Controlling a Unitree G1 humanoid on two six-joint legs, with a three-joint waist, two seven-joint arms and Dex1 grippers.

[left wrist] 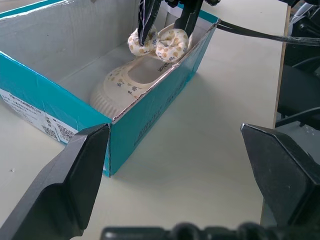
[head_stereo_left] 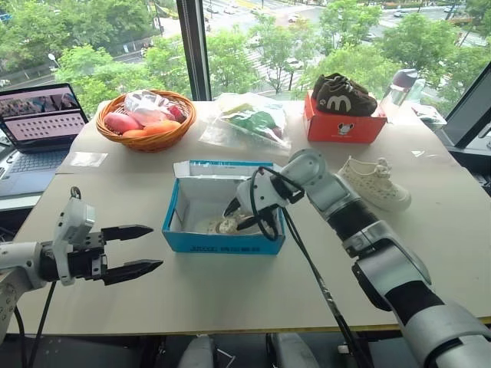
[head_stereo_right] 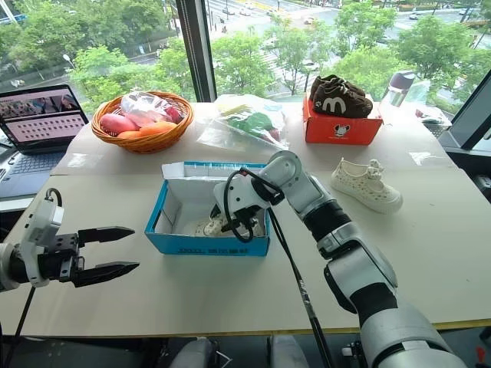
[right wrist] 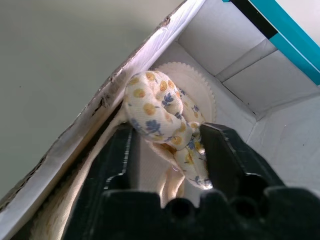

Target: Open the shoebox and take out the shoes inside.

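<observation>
The turquoise shoebox (head_stereo_left: 222,239) stands open in the middle of the table, its lid (head_stereo_left: 222,167) folded back behind it. One cream-white shoe (left wrist: 130,85) with a speckled padded collar (right wrist: 160,115) lies inside against the front wall. My right gripper (head_stereo_left: 239,215) reaches down into the box, closing on that collar, one finger on each side. The other cream shoe (head_stereo_left: 376,182) lies on the table to the right of the box. My left gripper (head_stereo_left: 156,247) hovers open to the left of the box, pointing at it and holding nothing.
At the back stand a wicker basket of fruit (head_stereo_left: 146,119), a clear bag of items (head_stereo_left: 249,119) and a red-orange box (head_stereo_left: 344,126) with dark brown shoes on it. A laptop (head_stereo_left: 38,123) sits far left. A bottle (head_stereo_left: 403,84) is at the back right.
</observation>
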